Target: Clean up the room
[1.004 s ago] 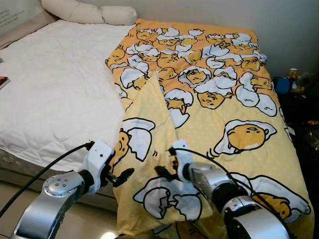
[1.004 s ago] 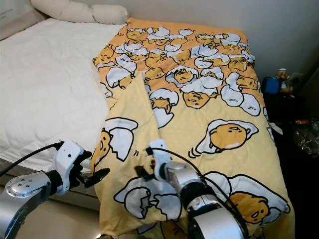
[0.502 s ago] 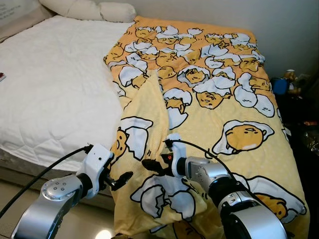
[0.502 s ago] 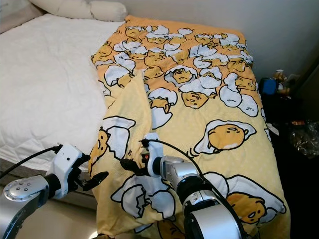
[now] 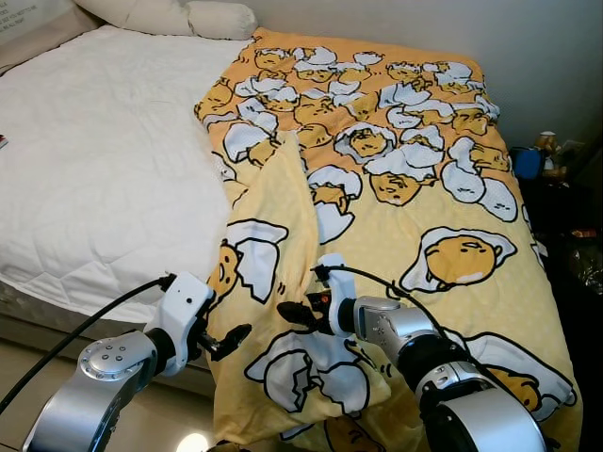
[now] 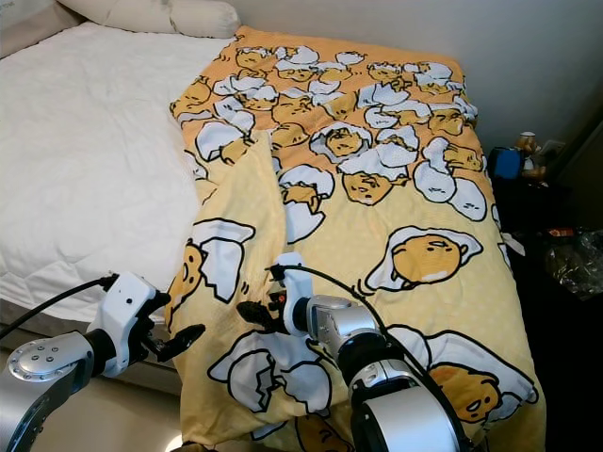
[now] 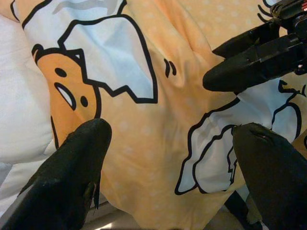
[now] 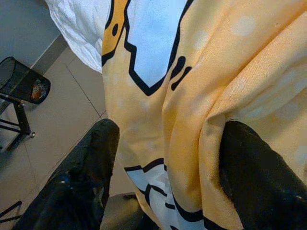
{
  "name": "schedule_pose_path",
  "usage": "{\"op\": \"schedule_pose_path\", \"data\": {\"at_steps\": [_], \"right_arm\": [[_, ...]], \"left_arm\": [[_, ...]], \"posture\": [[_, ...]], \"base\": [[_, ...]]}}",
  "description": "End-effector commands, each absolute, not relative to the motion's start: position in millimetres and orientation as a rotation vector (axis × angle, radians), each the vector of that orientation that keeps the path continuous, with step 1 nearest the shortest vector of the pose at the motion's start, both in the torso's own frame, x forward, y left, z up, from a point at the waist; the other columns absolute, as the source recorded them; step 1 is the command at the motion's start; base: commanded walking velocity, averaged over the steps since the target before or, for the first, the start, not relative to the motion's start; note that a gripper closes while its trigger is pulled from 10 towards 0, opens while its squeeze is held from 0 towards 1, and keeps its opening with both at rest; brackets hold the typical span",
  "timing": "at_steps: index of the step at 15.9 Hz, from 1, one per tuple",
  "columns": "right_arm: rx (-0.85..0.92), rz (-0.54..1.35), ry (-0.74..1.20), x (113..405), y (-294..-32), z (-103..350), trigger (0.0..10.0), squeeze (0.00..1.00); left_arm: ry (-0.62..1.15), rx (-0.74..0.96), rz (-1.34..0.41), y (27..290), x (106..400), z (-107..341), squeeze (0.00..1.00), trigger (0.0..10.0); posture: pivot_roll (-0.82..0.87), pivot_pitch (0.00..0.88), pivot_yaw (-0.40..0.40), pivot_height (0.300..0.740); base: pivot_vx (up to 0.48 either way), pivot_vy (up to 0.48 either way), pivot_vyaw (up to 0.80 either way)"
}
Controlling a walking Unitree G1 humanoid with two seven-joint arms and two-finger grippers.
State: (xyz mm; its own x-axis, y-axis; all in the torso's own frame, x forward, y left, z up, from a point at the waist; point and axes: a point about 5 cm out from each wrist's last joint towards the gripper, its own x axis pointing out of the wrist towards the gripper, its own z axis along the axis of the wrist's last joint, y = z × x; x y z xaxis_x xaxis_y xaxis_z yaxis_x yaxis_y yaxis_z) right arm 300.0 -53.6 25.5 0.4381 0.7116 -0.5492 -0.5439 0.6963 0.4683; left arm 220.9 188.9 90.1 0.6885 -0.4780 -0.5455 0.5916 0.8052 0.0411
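Observation:
A yellow blanket (image 5: pixel 396 188) printed with egg characters covers the right half of the bed and hangs over its foot. My right gripper (image 5: pixel 292 314) lies on the blanket's lower part, pointing left. It is open, and in the right wrist view a raised fold of the blanket (image 8: pixel 192 81) runs between its fingers (image 8: pixel 249 167). My left gripper (image 5: pixel 231 339) is open at the blanket's hanging left edge, close to the mattress corner. Through the left wrist view, its fingers (image 7: pixel 76 163) frame the blanket (image 7: pixel 144 143), with the right gripper's black fingers (image 7: pixel 249 60) beyond.
Bare white mattress (image 5: pixel 94 160) takes up the bed's left half, with pillows (image 5: pixel 170 17) at the head. A dark nightstand with a blue cup (image 5: pixel 532 162) stands to the right. A black wire bin (image 8: pixel 21 81) sits on the tiled floor (image 8: pixel 72 110) beside the bed.
My right gripper has turned and slid a little leftward across the blanket, bunching cloth near it. The left gripper has hardly moved. The head camera shifted slightly.

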Motion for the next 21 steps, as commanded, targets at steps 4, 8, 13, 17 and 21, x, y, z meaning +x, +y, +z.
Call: {"op": "schedule_pose_path", "data": {"at_steps": [4,8,13,17,21], "right_arm": [[0.255,0.779,0.779,302,-55,28,0.0,0.0],[0.255,0.783,0.782,301,-54,27,0.0,0.0],[0.249,0.783,0.785,302,-56,27,0.0,0.0],[0.244,0.772,0.782,302,-56,28,0.0,0.0],[0.285,0.753,0.77,305,-56,31,0.0,0.0]], "left_arm": [[0.54,0.231,-0.623,185,221,91,1.0,10.0],[0.532,0.231,-0.641,180,223,92,1.0,10.0],[0.525,0.23,-0.651,175,225,92,1.0,10.0],[0.526,0.23,-0.657,175,226,92,1.0,10.0],[0.557,0.203,-0.726,171,220,90,1.0,10.0]], "posture": [[-0.07,0.0,-0.024,0.74],[-0.08,0.0,-0.031,0.74],[-0.08,0.0,-0.031,0.74],[-0.08,0.0,-0.027,0.74],[-0.08,0.0,-0.025,0.74]], "base": [[0.0,0.0,0.0],[0.0,0.0,0.0],[0.0,0.0,0.0],[0.0,0.0,0.0],[0.0,0.0,0.0]]}}
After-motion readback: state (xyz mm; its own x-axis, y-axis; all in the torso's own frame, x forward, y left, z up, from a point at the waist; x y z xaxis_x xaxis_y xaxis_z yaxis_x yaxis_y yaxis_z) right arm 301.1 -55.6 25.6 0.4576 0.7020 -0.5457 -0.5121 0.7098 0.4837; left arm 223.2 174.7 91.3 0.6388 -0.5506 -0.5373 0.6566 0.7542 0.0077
